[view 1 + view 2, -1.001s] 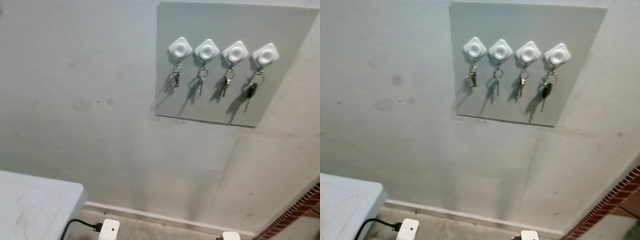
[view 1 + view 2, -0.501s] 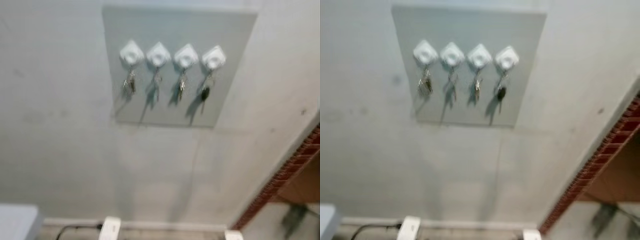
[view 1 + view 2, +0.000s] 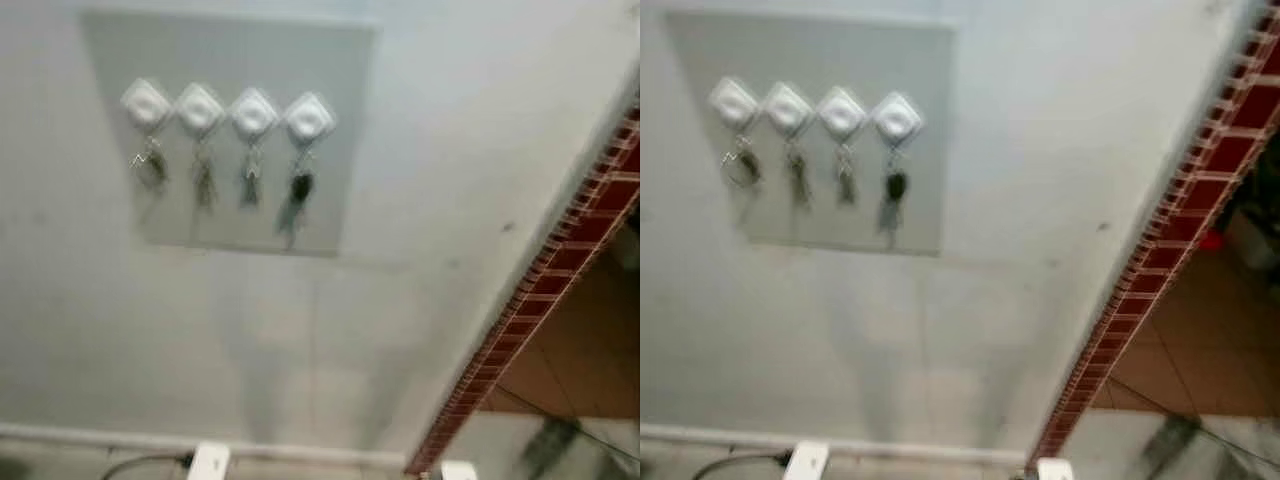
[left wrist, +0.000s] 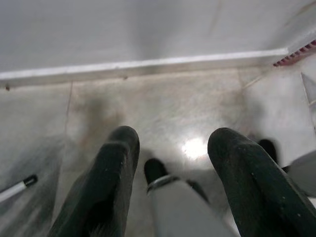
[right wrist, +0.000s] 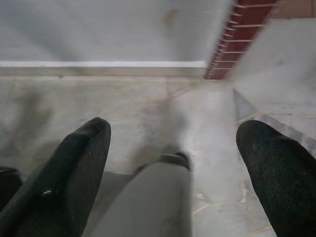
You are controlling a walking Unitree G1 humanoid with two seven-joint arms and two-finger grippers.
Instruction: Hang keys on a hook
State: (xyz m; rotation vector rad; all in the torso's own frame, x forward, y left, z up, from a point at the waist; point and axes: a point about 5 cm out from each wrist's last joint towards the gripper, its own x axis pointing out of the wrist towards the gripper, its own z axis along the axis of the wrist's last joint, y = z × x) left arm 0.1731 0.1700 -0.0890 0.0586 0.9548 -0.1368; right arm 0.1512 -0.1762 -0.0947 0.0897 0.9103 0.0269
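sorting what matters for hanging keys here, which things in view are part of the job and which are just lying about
Job:
hooks, four white ones in a row
keys, one set under each hook
board behind the hooks
left pincer, open, empty
right pincer, open, empty

Lying about:
brick edge
tiled floor

the wall (image 3: 250, 330) is showing pale grey, with a slightly darker grey board (image 3: 330, 120) on it. four white diamond-shaped hooks (image 3: 254, 113) are sitting in a row, silvery keys (image 3: 204, 182) hanging below and one black-headed key (image 3: 300, 187). a red-brown brick edge (image 3: 540, 300) with pale mortar lines is running beside tan tiles (image 3: 1200, 350). the floor (image 4: 163, 113) is looking mottled grey, the baseboard (image 4: 148, 66) white.
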